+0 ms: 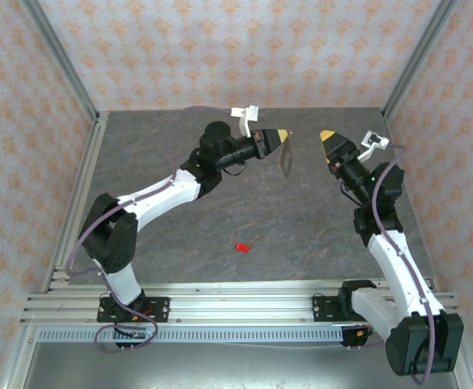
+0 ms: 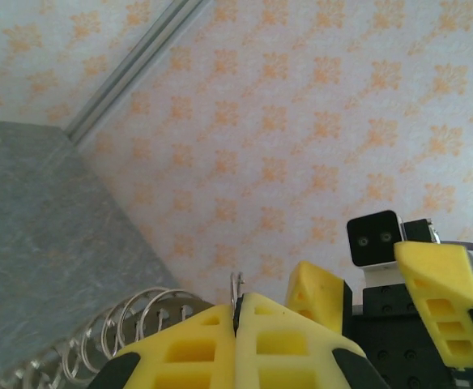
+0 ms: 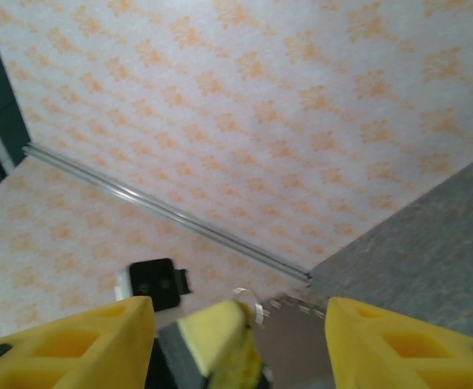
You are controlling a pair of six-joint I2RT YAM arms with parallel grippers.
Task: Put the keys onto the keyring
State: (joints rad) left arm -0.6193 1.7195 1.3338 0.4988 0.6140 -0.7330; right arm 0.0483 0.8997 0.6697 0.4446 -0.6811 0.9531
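Metal keyring (image 1: 286,156) hangs from left end effector (image 2: 236,316); overhead shows keys (image 1: 241,247).

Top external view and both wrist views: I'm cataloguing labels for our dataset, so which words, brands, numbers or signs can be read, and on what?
None can be read.
The wallpaper: an orange ornament pattern, no letters.
The white camera housing: no lettering visible.
The keyring and the red key: too small to show any marking.
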